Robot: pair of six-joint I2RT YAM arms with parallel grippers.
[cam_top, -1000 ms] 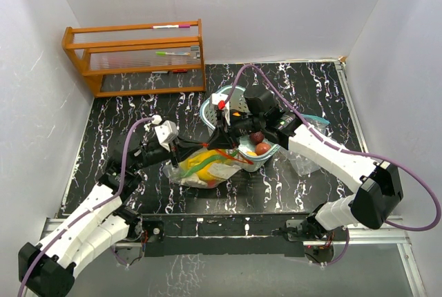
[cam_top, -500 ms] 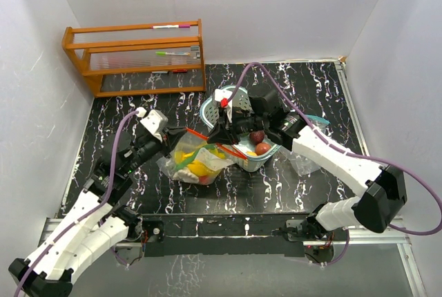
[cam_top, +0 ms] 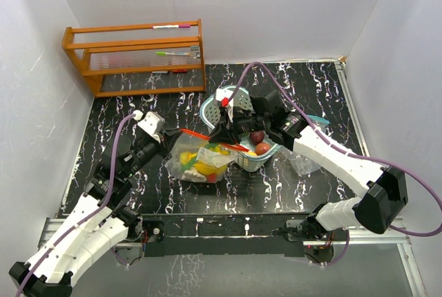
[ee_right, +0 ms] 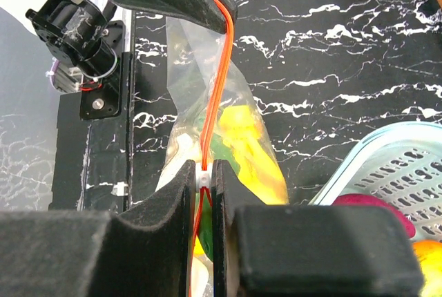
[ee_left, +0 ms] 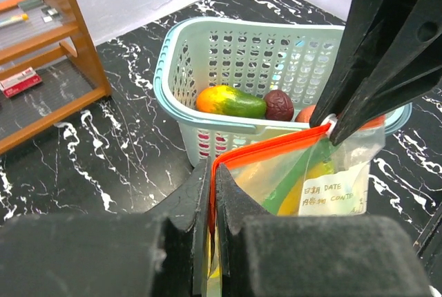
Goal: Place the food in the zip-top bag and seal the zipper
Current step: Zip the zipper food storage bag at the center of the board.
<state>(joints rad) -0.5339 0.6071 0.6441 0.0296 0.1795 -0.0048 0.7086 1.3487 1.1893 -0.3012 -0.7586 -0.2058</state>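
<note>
A clear zip-top bag (cam_top: 200, 160) with an orange zipper strip (cam_top: 197, 133) hangs between my two grippers. Yellow bananas (ee_right: 242, 126) and a green pepper (ee_left: 295, 179) show inside it. My left gripper (ee_left: 211, 173) is shut on the zipper's left end. My right gripper (ee_right: 204, 176) is shut on the small white slider (ee_right: 204, 178) on the zipper, and also shows in the top view (cam_top: 222, 133). A green-orange mango (ee_left: 229, 101) and a dark red round fruit (ee_left: 279, 103) lie in the pale teal mesh basket (ee_left: 207, 48).
A wooden rack (cam_top: 138, 55) with pens stands at the back left. The teal basket (cam_top: 211, 112) sits just behind the bag, with an orange fruit (cam_top: 263, 148) in it. A clear plastic piece (cam_top: 305, 160) lies right of the basket.
The left gripper has pulled the bag's zipper end back and to the left. The bag has been lifted and stretched between the grippers. The right gripper has barely moved.
</note>
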